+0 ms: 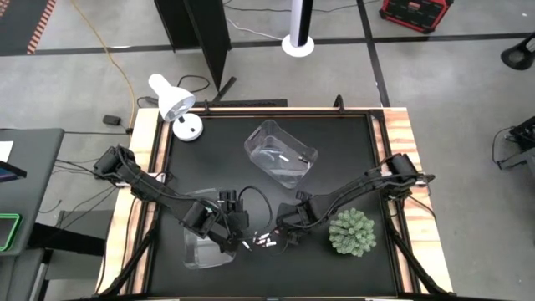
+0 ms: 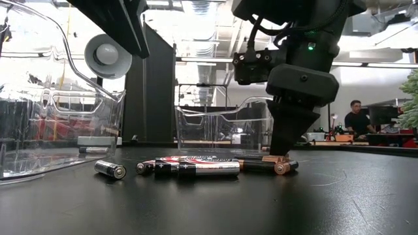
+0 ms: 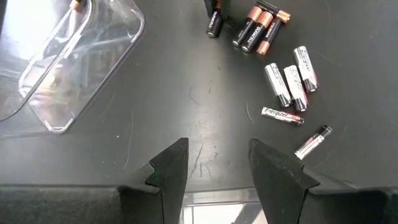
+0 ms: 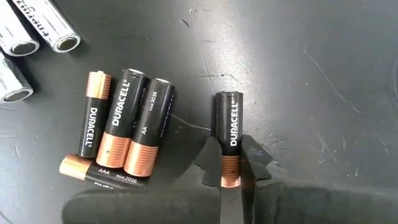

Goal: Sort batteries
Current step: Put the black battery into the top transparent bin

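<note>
Right gripper [image 4: 231, 177] fills the near edge of its wrist view, jaws clenched on one dark battery [image 4: 229, 134] — copper end pinched between the fingers, black end sticking out ahead, lying on the black surface [image 4: 323, 62]. Just beside it, a small heap of four more dark copper-ended batteries [image 4: 127, 134]: three side by side, touching, a fourth lying across one end of the row. Silvery-white batteries [image 4: 56, 31] peek in at the corner of that view, near the heap but apart from it.

Low view — same gripper [image 2: 285, 147] planted on the surface, tip down at the copper-ended cells [image 2: 271, 166], w/ the silvery ones [image 2: 199, 167] lined up alongside and one stray cell [image 2: 110, 170] lying a bit off toward the near clear bin [image 2: 59, 124]. A person [image 2: 356, 121] sits far back in the room.

From above: batteries [image 1: 266, 241] cluster at the front middle of the surface, between the two arms. Left gripper [image 1: 236, 232] hovers just beside them, over the edge of the front clear bin [image 1: 201, 248]; jaws released, holding nothing — left wrist view shows both fingers [image 3: 169, 165] spread w/ bare surface between. Second clear bin [image 1: 281, 153] sits toward the back centre, well apart from the cluster. White desk lamp [image 1: 174, 102] at the back left corner, green spiky plant [image 1: 352, 232] front right, near the right arm.
</note>
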`<state>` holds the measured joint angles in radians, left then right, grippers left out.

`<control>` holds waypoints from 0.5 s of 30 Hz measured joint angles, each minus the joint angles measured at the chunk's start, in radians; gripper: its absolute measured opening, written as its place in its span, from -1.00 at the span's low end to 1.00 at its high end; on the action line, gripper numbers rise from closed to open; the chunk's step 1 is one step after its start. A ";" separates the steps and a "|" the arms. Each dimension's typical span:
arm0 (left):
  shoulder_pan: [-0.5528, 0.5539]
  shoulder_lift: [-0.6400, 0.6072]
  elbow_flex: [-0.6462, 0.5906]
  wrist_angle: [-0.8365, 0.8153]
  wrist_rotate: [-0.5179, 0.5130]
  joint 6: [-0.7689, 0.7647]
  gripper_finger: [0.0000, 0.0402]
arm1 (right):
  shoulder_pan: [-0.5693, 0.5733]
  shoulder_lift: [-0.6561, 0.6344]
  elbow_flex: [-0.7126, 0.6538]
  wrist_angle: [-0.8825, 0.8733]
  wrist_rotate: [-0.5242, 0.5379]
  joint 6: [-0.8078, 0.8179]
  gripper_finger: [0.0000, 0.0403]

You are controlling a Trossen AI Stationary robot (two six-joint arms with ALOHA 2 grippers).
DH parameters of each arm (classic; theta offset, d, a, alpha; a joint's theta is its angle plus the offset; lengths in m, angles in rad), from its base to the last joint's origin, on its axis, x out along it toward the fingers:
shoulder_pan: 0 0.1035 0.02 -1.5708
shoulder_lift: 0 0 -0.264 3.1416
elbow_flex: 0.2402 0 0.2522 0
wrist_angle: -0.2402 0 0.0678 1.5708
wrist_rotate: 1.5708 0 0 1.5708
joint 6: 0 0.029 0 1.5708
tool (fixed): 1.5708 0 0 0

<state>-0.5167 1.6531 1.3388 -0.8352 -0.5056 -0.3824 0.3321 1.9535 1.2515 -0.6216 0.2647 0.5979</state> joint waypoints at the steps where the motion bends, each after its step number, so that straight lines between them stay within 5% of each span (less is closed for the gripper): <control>1: 0.000 0.000 0.000 0.000 0.000 0.000 -0.19 | 0.000 -0.004 -0.001 -0.002 0.000 -0.001 -0.90; 15: 0.000 0.001 0.000 0.000 0.000 -0.001 -0.19 | 0.005 -0.143 -0.003 -0.043 0.019 -0.052 -0.91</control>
<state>-0.5167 1.6539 1.3388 -0.8356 -0.5056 -0.3836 0.3367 1.8104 1.2484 -0.6651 0.2838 0.5457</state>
